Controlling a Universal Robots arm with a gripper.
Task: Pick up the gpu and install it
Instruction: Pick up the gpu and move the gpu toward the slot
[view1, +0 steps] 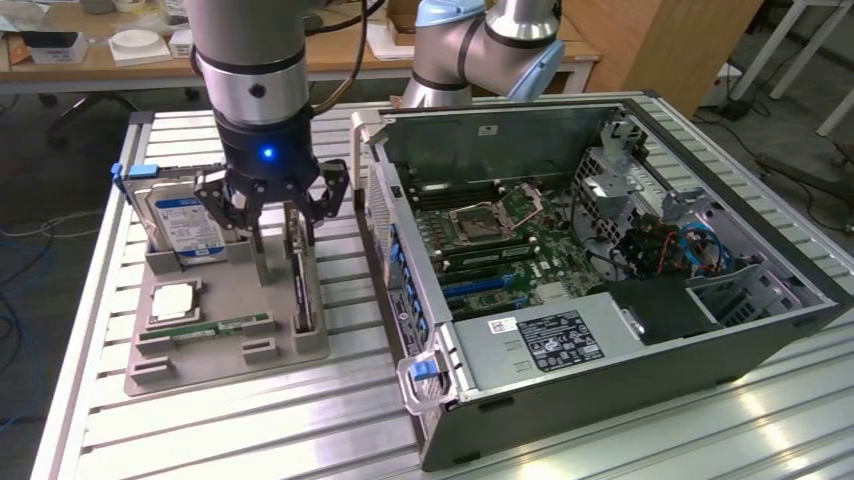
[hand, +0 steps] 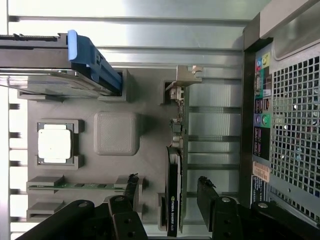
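The gpu (view1: 303, 290) is a thin dark card standing on edge in the grey holder's (view1: 227, 362) slot nearest the computer case. Its silvery bracket (hand: 183, 79) sits at the far end. My gripper (view1: 278, 225) hangs just above the card, open. In the wrist view, the gripper (hand: 167, 187) has one black finger (hand: 131, 186) on each side of the gpu (hand: 174, 200), with gaps between the pads and the card. The open computer case (view1: 601, 280) lies to the exterior view's right, motherboard slots (view1: 487, 285) exposed.
The holder also carries a hard drive (view1: 187, 225) with a blue handle (hand: 92, 60), a square processor (view1: 174, 300) and a green memory stick (view1: 214, 327). The case's rear panel (hand: 290, 100) stands close beside the gpu. A second arm (view1: 481, 40) stands behind the case.
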